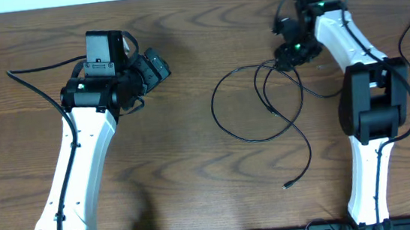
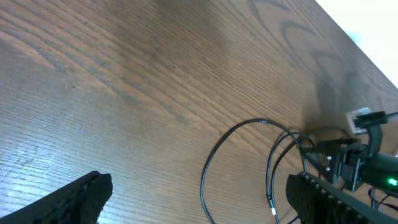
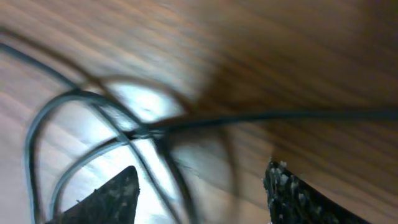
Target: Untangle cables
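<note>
My right end effector (image 3: pixel 200 179) hangs released just above the black cable (image 3: pixel 144 132) crossing, placed to pinch that knot. Its loops sprawl across the counter (image 1: pixel 182 34). Farther off, my left end effector (image 2: pixel 199 186) sits spread, empty.

Left arm (image 1: pixel 81 161): white link rises from the base at the near left and slants up and right. The wrist is bent, so the left gripper (image 1: pixel 156 65) points right. In the wrist view its fingers (image 2: pixel 68 200) are spread wide, jaws well apart.

Right arm (image 1: pixel 368 160): lower link runs from the near edge to a black elbow, and the forearm reaches back and left. The right gripper (image 1: pixel 288 49) is angled downward, with a green light lit on it. The wrist view is blurred; fingers (image 3: pixel 107 198) are parted.
</note>
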Available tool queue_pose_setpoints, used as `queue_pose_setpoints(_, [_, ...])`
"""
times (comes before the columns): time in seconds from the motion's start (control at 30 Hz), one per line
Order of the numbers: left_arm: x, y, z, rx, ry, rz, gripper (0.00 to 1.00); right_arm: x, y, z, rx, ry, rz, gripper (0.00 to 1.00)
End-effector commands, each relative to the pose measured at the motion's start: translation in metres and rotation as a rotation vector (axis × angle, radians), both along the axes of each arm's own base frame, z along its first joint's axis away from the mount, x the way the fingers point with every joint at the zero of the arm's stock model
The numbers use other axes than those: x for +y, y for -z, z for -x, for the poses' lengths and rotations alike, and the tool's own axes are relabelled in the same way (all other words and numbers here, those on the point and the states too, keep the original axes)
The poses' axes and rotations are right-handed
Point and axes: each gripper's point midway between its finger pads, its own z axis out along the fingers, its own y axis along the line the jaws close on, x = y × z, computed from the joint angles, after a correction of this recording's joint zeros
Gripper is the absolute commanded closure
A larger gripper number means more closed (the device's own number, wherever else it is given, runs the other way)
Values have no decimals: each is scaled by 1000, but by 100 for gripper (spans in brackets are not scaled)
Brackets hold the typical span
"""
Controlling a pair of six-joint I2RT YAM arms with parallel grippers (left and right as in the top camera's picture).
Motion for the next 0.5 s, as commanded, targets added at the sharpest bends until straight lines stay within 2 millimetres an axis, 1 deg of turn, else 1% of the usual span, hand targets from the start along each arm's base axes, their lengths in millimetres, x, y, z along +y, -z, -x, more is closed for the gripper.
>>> queue_pose_setpoints(0.0, [4, 2, -2, 5, -14, -14, 5, 13, -25, -2, -62, -84, 51, 36])
queue_pose_setpoints(0.07, [4, 3, -2, 5, -14, -15, 5, 9, -36, -2, -87, -96, 123, 33])
queue_pose_setpoints(0.1, [4, 2, -2, 5, -14, -14, 5, 10, -41, 0, -94, -114, 142, 33])
queue_pose_setpoints(0.17, [4, 2, -2, 5, -14, -14, 5, 14, -45, 2, -99, -140, 146, 32])
queue_pose_setpoints(0.27, [4, 2, -2, 5, -14, -14, 5, 19, -44, 3, -103, -180, 150, 32])
queue_pose_setpoints(0.37, [4, 3, -2, 5, -14, -15, 5, 18, -38, -6, -133, -215, 156, 32])
queue_pose_setpoints(0.47, [4, 3, -2, 5, -14, -15, 5, 19, -30, -11, -154, -321, 161, 34])
